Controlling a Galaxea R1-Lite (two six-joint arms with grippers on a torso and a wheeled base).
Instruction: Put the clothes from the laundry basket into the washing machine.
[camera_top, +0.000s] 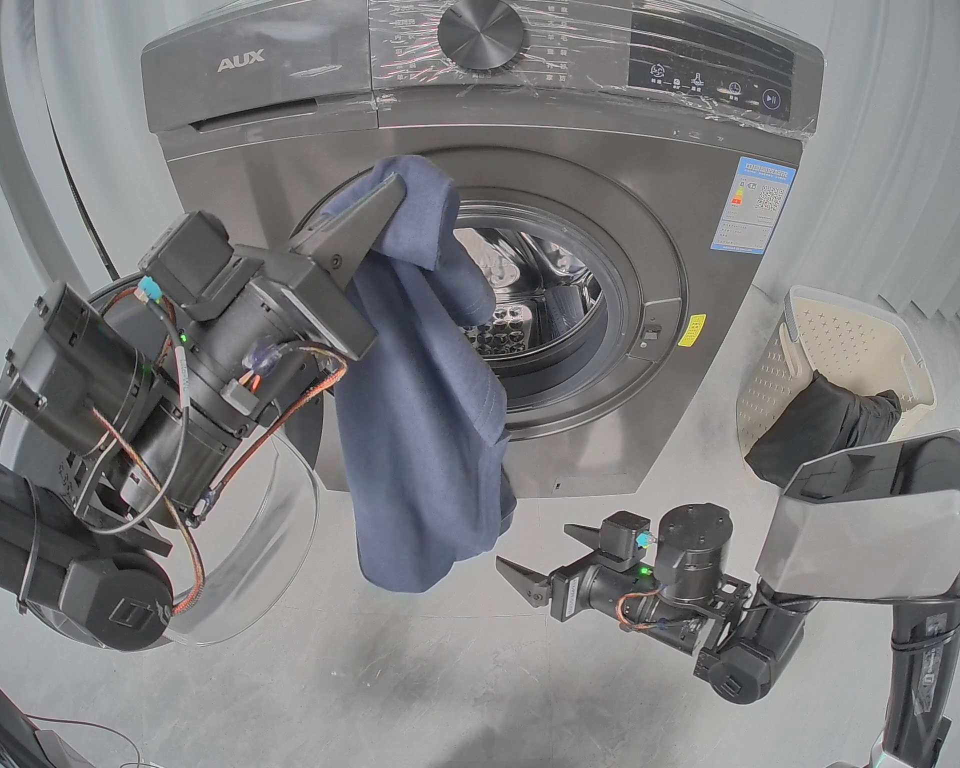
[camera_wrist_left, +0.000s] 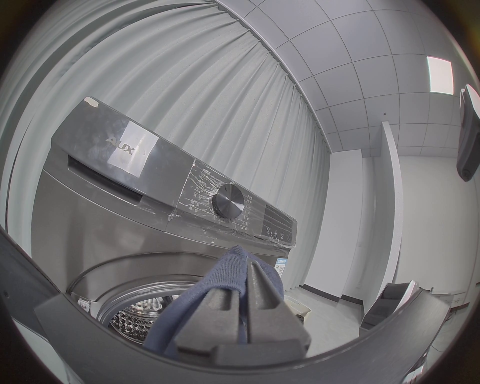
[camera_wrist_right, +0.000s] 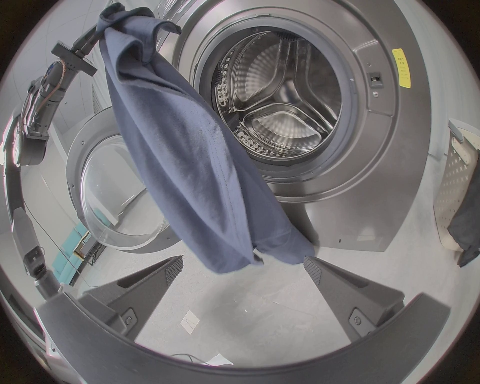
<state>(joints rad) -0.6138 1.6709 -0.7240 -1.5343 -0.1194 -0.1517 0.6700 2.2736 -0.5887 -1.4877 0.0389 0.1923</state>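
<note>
Because left gripper pinches navy fabric garment by its top, it hangs free before round steel drum; right gripper spread.

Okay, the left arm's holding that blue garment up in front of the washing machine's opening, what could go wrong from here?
1. The left gripper pinches the blue garment only at its top, and much of it hangs below the drum opening. The tail may drape over the rim or drop to the floor.
2. The open door stands close beside the hanging cloth, which might catch on it.
</note>
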